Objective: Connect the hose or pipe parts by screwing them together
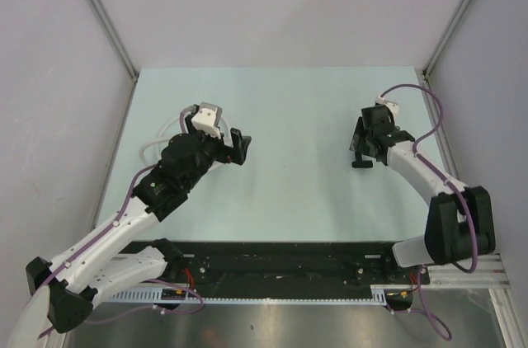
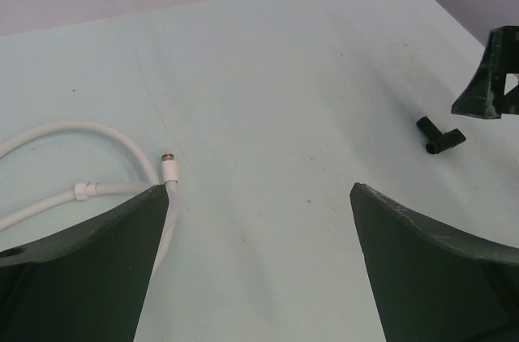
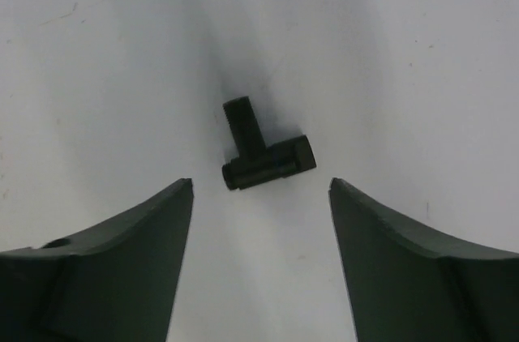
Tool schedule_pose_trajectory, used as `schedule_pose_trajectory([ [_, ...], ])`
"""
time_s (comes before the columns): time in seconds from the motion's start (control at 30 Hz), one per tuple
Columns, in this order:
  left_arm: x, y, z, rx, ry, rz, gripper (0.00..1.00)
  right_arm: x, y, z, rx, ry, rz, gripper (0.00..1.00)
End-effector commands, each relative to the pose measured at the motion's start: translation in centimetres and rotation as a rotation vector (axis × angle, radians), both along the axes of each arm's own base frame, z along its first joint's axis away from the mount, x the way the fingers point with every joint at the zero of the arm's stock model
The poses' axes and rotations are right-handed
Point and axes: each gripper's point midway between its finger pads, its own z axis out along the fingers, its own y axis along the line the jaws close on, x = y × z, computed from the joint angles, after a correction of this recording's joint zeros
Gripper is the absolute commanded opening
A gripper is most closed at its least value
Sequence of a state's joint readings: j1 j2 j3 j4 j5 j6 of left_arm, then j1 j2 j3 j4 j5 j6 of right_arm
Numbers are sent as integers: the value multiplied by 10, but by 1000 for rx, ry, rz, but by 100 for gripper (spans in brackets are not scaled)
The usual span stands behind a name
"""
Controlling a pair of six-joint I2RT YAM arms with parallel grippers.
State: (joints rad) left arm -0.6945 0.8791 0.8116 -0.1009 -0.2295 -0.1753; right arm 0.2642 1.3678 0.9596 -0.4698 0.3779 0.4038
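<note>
While thin white flexible tubing [image 2: 105,133] ends beside the wide-open left end effector [image 2: 259,190], the right end effector [image 3: 260,190] flanks a black T-shaped piece [image 3: 263,156] with parted jaws.

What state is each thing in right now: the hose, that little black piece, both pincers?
White tubing: lying in loose loops, untouched.
Screw fitting: on the tubing, tip joined to nothing.
Black T-piece: lying flat, loose.
Left pincer: open, empty.
Right pincer: open, straddling the T-piece without touching.
</note>
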Motion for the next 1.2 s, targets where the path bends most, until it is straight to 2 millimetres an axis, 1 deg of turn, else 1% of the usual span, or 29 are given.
schedule_pose_trajectory([
  [0.0,-1,0,24,-39,-40,-1,100,33,-8,-19,99,2,51,68],
  [0.03,-1,0,25,-40,-40,1,100,35,-8,-25,123,14,55,67],
  [0.07,-1,1,26,-44,-43,4,100,39,-16,-37,126,35,48,67],
  [0.13,-2,1,27,-46,-43,3,100,43,-18,-47,136,57,54,66],
  [0.17,-2,0,27,-46,-45,0,100,45,-21,-57,133,77,58,65],
  [0.23,-2,-1,27,-51,-42,-6,100,49,-15,-63,158,92,85,64],
  [0.27,-3,-1,28,-51,-44,-9,100,50,-13,-70,171,106,90,64],
  [0.4,-2,-2,26,-47,-38,-12,100,52,-1,-79,239,127,115,61],
  [0.47,-1,-3,25,-45,-35,-12,100,49,7,-81,273,145,125,59],
  [0.5,-2,-3,25,-47,-38,-12,100,47,16,-83,310,157,138,58],
  [0.57,-1,-3,24,-45,-33,-13,100,42,24,-84,337,173,147,56],
  [0.6,-1,-3,24,-45,-33,-13,100,41,34,-83,351,176,169,56],
  [0.7,-1,-4,23,-43,-31,-15,100,35,52,-79,361,182,194,54],
  [0.73,-1,-3,24,-44,-32,-13,100,33,65,-75,364,178,209,53],
  [0.77,-1,-4,23,-41,-30,-14,100,31,69,-75,359,182,209,50],
  [0.8,-1,-4,23,-40,-32,-14,100,30,68,-76,338,183,198,50],
  [0.83,0,-4,22,-36,-30,-12,100,26,74,-78,325,197,203,49],
  [0.93,0,-2,22,-34,-31,-7,100,21,73,-86,283,218,182,49],
  [0.97,0,-2,22,-35,-32,-5,100,20,74,-89,242,222,192,49],
  [1.03,0,-3,21,-34,-31,-7,100,18,69,-90,176,221,192,48],
  [1.07,0,-3,21,-34,-31,-8,100,16,72,-89,149,220,209,48],
  [1.1,0,-3,21,-34,-31,-10,100,16,67,-88,110,218,213,48],
  [1.17,0,-4,21,-35,-28,-12,100,13,68,-86,86,224,232,46],
])
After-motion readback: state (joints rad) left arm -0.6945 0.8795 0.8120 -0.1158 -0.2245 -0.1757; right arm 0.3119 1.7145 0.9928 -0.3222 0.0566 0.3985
